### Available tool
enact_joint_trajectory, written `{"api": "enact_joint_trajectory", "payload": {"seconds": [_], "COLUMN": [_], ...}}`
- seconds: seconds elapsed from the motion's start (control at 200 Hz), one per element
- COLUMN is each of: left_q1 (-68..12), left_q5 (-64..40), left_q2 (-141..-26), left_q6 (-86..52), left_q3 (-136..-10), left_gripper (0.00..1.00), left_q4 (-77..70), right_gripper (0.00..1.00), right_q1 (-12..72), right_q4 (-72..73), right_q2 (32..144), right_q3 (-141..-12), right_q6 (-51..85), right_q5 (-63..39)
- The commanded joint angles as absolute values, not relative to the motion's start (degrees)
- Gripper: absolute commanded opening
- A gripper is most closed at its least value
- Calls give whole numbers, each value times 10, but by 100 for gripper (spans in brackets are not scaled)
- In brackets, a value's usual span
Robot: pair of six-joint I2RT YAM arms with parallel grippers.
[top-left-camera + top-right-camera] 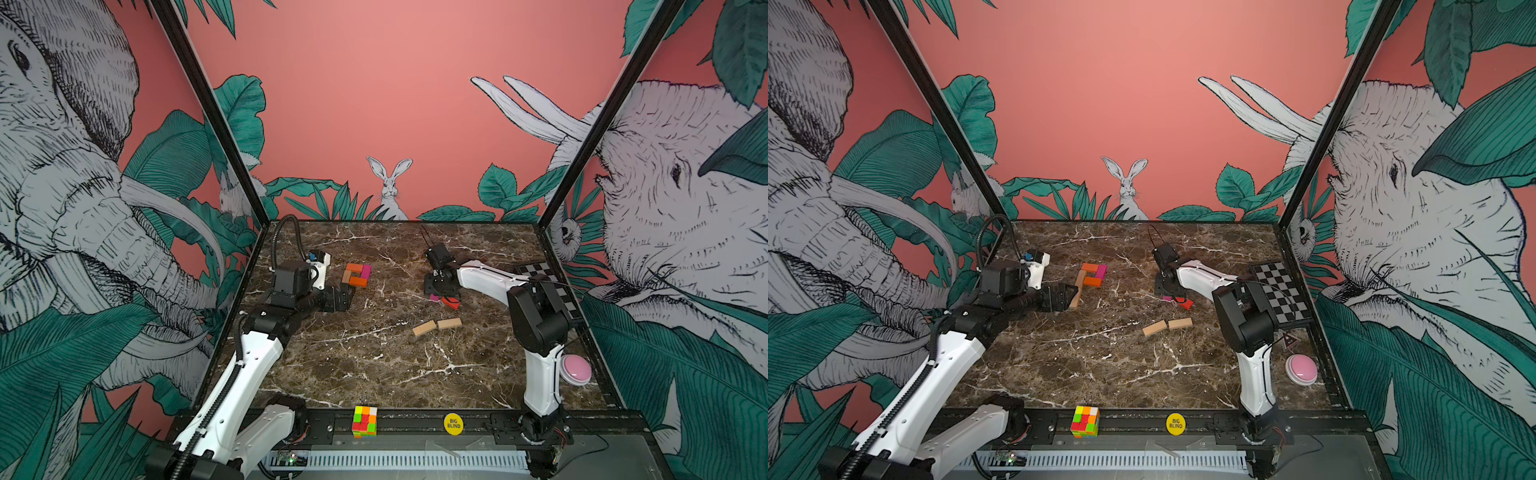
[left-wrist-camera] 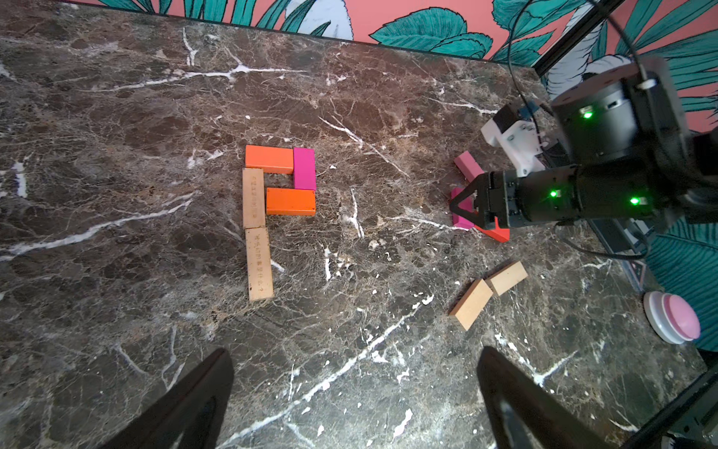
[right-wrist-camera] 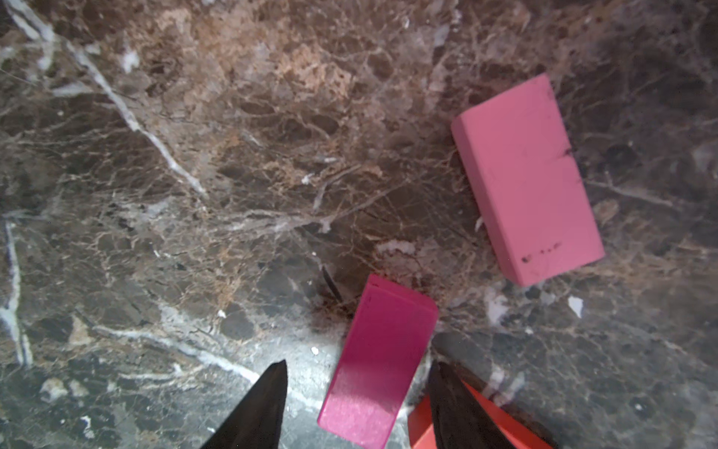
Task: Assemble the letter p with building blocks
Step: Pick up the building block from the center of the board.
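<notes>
The right gripper points straight down from its outstretched arm, jaws part-open astride the magenta block, with a gap on one side, so no grip yet. The red block and pink block lie close by. The left gripper hovers high and spread wide by the five-block P. Two tan blocks lie apart.

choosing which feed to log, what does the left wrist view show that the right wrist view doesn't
Only the left wrist view: the five-block p, two loose tan blocks, the pink button, and its own left fingers spread wide. Only the right wrist view: a close look at the right fingers standing either side of the magenta block, with a gap on one side. Both: that magenta block, the pink block, the red block and the marble table.
</notes>
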State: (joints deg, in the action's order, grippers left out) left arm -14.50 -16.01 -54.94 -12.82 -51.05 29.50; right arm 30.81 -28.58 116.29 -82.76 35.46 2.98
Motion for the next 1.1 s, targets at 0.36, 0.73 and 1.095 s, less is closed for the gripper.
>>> {"api": "enact_joint_trajectory", "payload": {"seconds": [0.36,0.73,1.095], "left_q1": [-134,-131,-131], "left_q5": [-189,-192,-192], "left_q2": [-540,-536,-531], "left_q6": [-130,-134,-135], "left_q3": [-495,-492,-488], "left_gripper": [100,100,100], "left_q4": [277,274,279], "right_gripper": [47,17,16], "right_q1": [305,305,305], "right_q4": [-296,-308,-315], "right_q2": [1200,1211,1169], "right_q3": [-855,-864,-903], "right_q6": [366,274,18], "right_q5": [41,26,-114]}}
